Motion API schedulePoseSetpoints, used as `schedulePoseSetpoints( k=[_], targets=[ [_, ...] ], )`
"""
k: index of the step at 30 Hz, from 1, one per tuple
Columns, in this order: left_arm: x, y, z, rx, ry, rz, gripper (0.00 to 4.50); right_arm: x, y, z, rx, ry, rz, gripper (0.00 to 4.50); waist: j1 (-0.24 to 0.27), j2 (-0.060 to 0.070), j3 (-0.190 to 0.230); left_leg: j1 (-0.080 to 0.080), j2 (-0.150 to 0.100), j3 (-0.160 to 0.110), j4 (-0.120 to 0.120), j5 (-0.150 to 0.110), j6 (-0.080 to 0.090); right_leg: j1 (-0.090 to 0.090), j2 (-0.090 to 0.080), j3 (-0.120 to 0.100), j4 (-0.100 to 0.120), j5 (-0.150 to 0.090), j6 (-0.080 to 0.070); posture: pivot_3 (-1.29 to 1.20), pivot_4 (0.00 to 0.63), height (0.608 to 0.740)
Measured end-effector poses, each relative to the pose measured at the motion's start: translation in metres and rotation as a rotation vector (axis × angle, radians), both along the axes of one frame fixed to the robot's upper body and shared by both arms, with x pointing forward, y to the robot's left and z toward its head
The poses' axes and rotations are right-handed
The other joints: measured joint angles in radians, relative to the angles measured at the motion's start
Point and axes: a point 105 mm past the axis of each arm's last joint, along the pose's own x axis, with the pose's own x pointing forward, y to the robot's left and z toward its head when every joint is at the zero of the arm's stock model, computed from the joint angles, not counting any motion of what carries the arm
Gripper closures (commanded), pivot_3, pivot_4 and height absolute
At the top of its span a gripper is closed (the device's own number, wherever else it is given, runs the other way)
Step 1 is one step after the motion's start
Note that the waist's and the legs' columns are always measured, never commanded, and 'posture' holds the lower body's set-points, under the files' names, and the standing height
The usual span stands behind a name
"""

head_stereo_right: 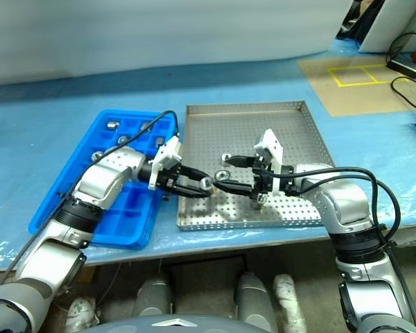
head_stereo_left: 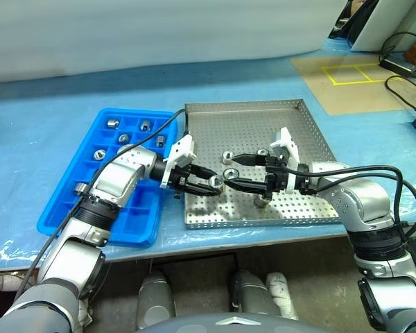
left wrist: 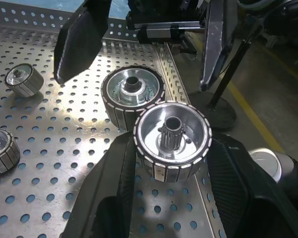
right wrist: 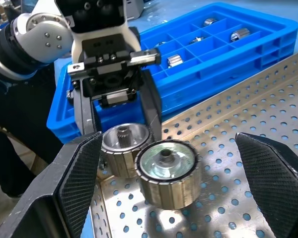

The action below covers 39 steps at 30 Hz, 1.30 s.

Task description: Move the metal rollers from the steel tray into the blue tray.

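Observation:
My left gripper (head_stereo_left: 215,182) is shut on a metal roller (left wrist: 171,139), held just above the near left part of the steel tray (head_stereo_left: 263,125). A second roller (right wrist: 166,171) hangs in the air right beside it. My right gripper (head_stereo_left: 232,171) faces the left one, open wide, with one finger on each side of this second roller and not touching it. More rollers (head_stereo_left: 228,156) (head_stereo_left: 261,201) lie loose on the steel tray. The blue tray (head_stereo_left: 135,215) stands to the left with several rollers (head_stereo_left: 145,125) in its far compartments.
Both trays sit on a table under a blue plastic sheet, whose front edge runs close below them. At the far right are a brown mat with yellow tape (head_stereo_left: 353,76) and black cables (head_stereo_left: 402,90). The steel tray's far end is bare.

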Motion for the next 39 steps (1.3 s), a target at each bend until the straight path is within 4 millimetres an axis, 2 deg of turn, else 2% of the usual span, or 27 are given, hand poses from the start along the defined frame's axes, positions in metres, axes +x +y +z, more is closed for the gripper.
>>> schedulePoseSetpoints(
  k=[6,9,17,28,39],
  targets=[
    [0.000,-0.002,0.002,-0.009,-0.014,-0.008,2.49,-0.001,0.001,-0.001,-0.005,0.008,0.004,0.00,0.000,0.000,0.000,0.000,0.000,0.000,0.000,0.000,0.000,0.000,0.000,0.000,0.000,0.000,0.000,-0.12,0.150,0.740],
    [0.000,-0.002,0.002,-0.011,-0.014,-0.009,2.53,-0.001,0.001,-0.001,-0.009,0.005,0.008,0.61,0.000,0.000,0.000,0.000,0.000,0.000,0.001,0.000,0.000,0.000,0.000,0.000,0.001,0.000,0.000,-0.12,0.150,0.740],
    [-0.001,-0.003,-0.001,-0.004,-0.011,-0.015,2.53,-0.001,-0.004,-0.002,-0.025,-0.032,0.009,2.92,0.000,0.000,0.000,0.000,0.000,0.000,0.001,0.000,0.000,0.000,0.000,0.000,0.001,0.000,0.000,-0.13,0.150,0.740],
    [0.000,-0.005,-0.001,-0.005,-0.010,-0.014,2.53,-0.001,-0.006,-0.005,-0.019,-0.045,0.004,2.95,0.000,0.000,0.000,0.000,0.000,0.000,0.002,0.000,0.001,0.000,0.000,0.000,0.002,0.000,0.000,-0.12,0.150,0.740],
    [0.008,-0.007,0.005,-0.014,-0.011,0.021,2.53,0.008,-0.010,-0.002,-0.001,-0.077,-0.012,2.95,0.000,0.000,0.000,0.000,0.000,0.000,0.002,0.002,0.004,0.000,0.000,0.000,0.002,0.000,0.000,-0.12,0.150,0.740]
  ],
)
